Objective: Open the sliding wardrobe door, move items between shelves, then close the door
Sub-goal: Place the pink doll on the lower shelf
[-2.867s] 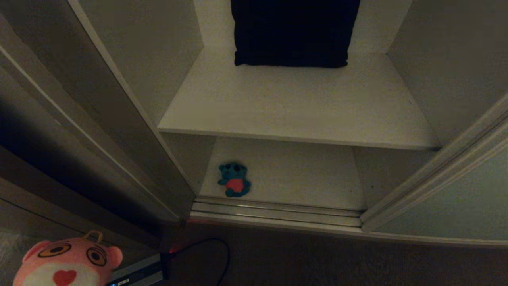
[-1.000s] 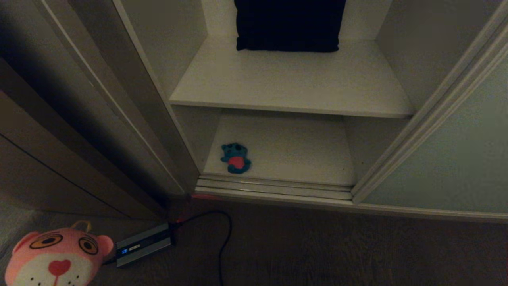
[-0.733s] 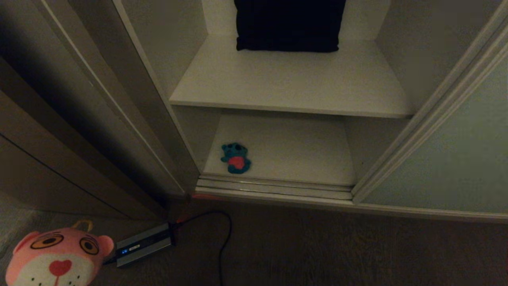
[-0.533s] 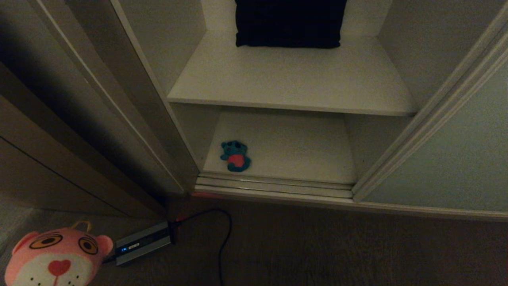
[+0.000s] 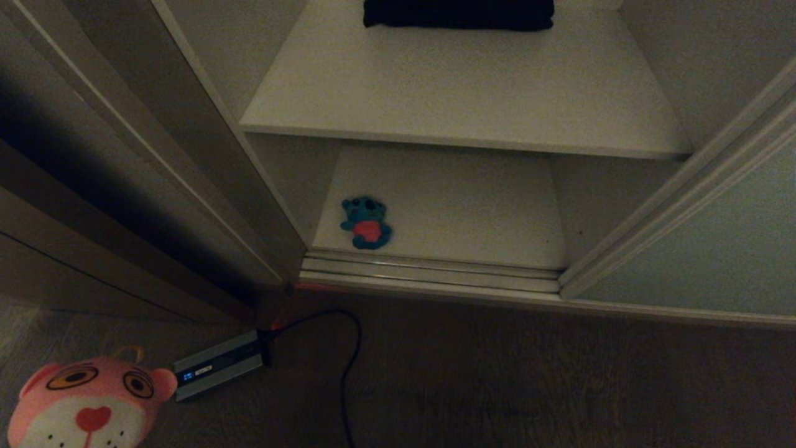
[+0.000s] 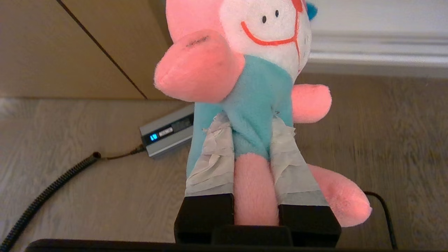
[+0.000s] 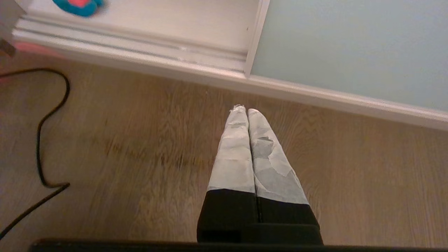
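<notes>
1. Pink plush toy (image 6: 252,87) clamped in the left pincer (image 6: 257,196): taped fingers (image 6: 211,164) pressed either side of its teal shirt and 1 pink leg, head pointing away from the wrist. Held low over the wooden floor (image 7: 147,154), off to the left of the wardrobe opening, likely so it clears the frame before going onto a shelf.
2. Teal bear (image 5: 365,223) lying face up on the lower shelf (image 5: 460,205), near that shelf's left wall and close to its front edge. Placed within easy reach from outside the opening, probably awaiting its own move.
3. Upper shelf (image 5: 460,87) directly above the lower shelf, bare across its front; only a dark cushion at its back. Looks like the likely drop spot for a toy, with ample room ahead of the cushion.
4. Sliding wardrobe door (image 5: 715,249) pushed to the right of the lower shelf, cream frame strip at the opening's right edge; opening fully exposed, so the opening step appears done.
5. Right pincer (image 7: 244,112) clenched tight on nothing, taped fingers touching, hanging over the floor in front of the door's bottom rail. Seems parked, free for closing the door later.
6. Small grey box (image 5: 217,372) with a lit display and a black cable (image 5: 348,373) on the floor, in front of and left of the lower shelf; a snag risk for low moves.
</notes>
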Controlling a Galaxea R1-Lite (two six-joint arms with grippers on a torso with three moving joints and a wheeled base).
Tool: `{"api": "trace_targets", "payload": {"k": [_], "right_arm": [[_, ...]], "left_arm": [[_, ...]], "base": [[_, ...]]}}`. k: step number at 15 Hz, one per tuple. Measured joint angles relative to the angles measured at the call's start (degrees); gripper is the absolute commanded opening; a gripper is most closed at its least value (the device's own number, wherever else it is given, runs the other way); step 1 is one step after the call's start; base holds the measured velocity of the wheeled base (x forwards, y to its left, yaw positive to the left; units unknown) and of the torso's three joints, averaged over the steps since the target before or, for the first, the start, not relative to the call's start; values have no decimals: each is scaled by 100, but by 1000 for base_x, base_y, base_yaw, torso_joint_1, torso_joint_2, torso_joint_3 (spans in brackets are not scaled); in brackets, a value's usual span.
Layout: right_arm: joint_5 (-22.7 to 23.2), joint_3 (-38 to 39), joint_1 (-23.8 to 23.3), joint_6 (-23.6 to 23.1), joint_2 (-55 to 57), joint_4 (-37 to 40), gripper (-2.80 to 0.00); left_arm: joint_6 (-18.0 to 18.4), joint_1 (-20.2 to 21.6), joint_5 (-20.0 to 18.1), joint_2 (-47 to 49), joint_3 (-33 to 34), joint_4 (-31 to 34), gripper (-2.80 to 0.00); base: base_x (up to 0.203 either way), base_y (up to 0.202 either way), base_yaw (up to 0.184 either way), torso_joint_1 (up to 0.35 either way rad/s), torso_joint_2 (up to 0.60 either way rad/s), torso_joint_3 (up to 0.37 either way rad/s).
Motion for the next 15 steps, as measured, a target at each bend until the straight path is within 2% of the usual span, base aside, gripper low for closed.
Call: {"api": "trace_targets", "payload": {"k": [15], "right_arm": [[0,0,0,2,0,2,-280]], "left_arm": [[4,-9,4,2,2,-20,-280]], "base": [[0,0,0,2,1,-196]]}}
